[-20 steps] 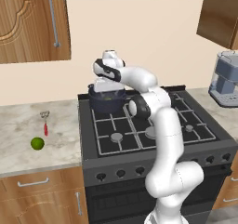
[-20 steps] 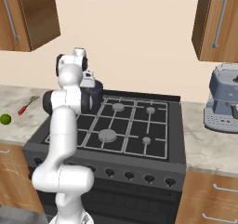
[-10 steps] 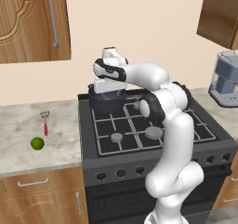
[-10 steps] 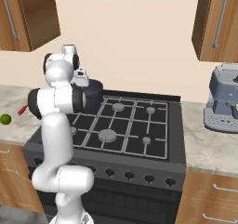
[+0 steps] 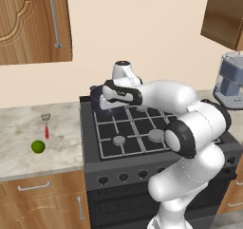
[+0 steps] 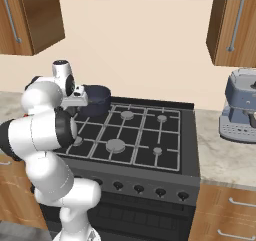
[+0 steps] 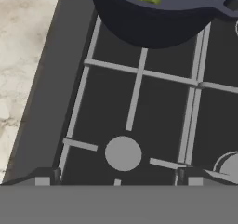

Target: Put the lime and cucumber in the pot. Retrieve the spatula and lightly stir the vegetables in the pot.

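I see a cream wall (image 5: 142,38) behind a black stove (image 6: 135,135) with grey grates. Wooden upper cabinets (image 5: 28,23) with metal handles hang on both sides. The counter (image 5: 23,138) is pale marble over wooden drawers (image 5: 38,204). A grey coffee machine (image 6: 242,105) stands right of the stove. The light is even.
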Robot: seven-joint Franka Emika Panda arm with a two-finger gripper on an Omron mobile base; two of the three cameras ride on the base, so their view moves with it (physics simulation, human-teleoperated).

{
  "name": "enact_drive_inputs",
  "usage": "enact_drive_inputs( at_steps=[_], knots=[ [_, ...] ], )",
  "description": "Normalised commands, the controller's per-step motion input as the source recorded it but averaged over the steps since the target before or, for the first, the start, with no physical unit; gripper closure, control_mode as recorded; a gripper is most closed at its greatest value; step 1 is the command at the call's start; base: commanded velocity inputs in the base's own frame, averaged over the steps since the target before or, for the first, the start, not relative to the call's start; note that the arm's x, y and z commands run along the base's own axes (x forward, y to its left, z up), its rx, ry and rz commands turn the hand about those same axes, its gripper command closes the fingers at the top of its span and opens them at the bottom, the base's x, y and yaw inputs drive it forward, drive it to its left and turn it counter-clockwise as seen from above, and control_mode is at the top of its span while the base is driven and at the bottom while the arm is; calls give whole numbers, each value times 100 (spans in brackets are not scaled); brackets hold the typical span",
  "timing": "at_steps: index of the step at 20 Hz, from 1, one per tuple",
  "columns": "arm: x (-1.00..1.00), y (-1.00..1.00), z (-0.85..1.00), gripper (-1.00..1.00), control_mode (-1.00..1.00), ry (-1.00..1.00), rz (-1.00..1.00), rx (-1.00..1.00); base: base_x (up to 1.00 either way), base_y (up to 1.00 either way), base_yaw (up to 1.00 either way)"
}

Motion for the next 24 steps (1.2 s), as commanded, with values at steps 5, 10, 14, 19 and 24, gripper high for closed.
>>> enact_drive_inputs(
  at_steps=[5,10,14,19,24],
  knots=[
    [-98,64,35,-100,-100,0,2,-1,0,0,0],
    [-99,98,6,-100,-100,0,18,-3,0,0,0],
    [-83,100,0,-100,-100,1,31,0,0,0,0],
    [-37,100,30,-100,-100,15,33,-2,0,0,0],
    [26,57,7,-100,-100,7,23,-1,0,0,0]
  ],
)
